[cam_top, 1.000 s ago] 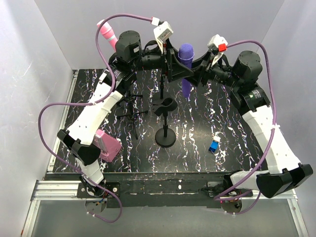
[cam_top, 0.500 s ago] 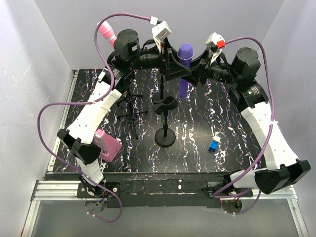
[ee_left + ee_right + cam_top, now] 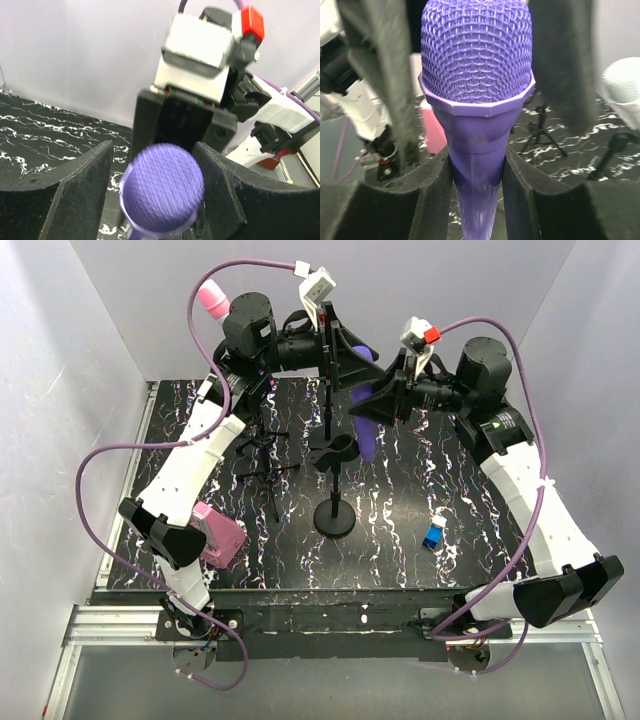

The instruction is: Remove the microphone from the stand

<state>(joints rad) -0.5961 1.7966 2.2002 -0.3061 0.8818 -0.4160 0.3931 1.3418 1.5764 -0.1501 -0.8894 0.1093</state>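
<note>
Right jaws clamp the purple microphone (image 3: 476,100).

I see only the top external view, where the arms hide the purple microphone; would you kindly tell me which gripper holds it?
Observer: The right wrist view shows the right gripper clamped on the handle of the purple microphone, just below the mesh head.
Operator: Thank you. Is the left gripper gripping it as well?
Observer: It seems not. In the left wrist view the left gripper is open, its jaws standing either side of the head, with a slim gap visible at one of them.
</note>
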